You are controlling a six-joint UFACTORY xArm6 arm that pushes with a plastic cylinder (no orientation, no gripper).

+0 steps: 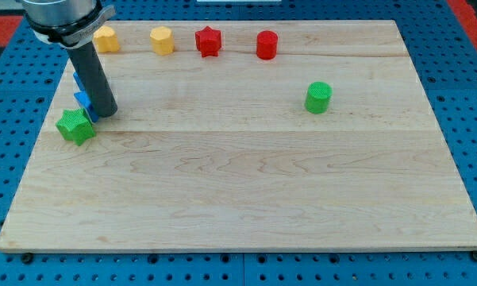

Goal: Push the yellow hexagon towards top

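The yellow hexagon (162,40) sits near the top edge of the wooden board (246,183), left of centre. A second yellow block (105,38), of unclear shape, lies to its left. My tip (105,112) rests on the board at the left side, well below and to the left of the hexagon and apart from it. The rod partly hides blue blocks (82,99) just left of the tip. A green star (75,125) lies directly below and to the left of the tip.
A red star (209,40) and a red cylinder (267,44) stand to the right of the hexagon along the top edge. A green cylinder (318,97) stands at the right of the board. Blue pegboard (468,95) surrounds the board.
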